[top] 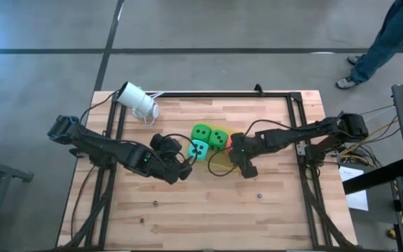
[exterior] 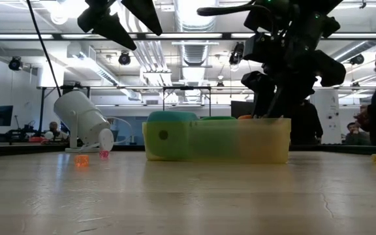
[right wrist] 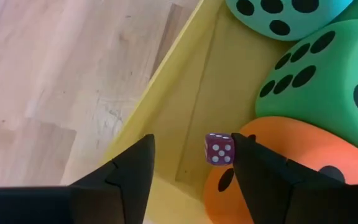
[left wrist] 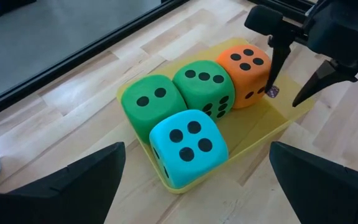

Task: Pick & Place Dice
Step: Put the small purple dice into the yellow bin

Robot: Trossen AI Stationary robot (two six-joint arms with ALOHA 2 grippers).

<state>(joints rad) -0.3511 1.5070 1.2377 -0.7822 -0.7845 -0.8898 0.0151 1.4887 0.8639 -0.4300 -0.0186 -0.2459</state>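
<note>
The right tool point(right wrist: 191, 163) hangs over the open end of the yellow tray point(left wrist: 272, 124), its fingers apart, with a small purple die point(right wrist: 219, 149) between them, close against one finger. Whether that finger is touching the die I cannot tell. The main risk, as I judge it, is that the little die sticks to the finger or lands on the sloping top of the orange-red die point(left wrist: 247, 70) and rolls out over the low tray wall. A sideways exit could also knock the foam cubes.

The two green dice point(left wrist: 182, 96) and the teal die point(left wrist: 188, 146) sit packed in the tray's left part, the orange-red one just right of them. The left tool point(top: 184, 168) waits wide apart and empty, just left of the tray; a careless advance could shove it.

The desk point(top: 208, 203) is pale wooden planking, smooth enough for small dice to skitter; a few tiny ones lie scattered on its near part. A white camera point(top: 137, 101) lies tilted at the far left. Beyond is a workshop with grey floor, ceiling lights, and a person point(top: 390, 38) standing at the far right.
</note>
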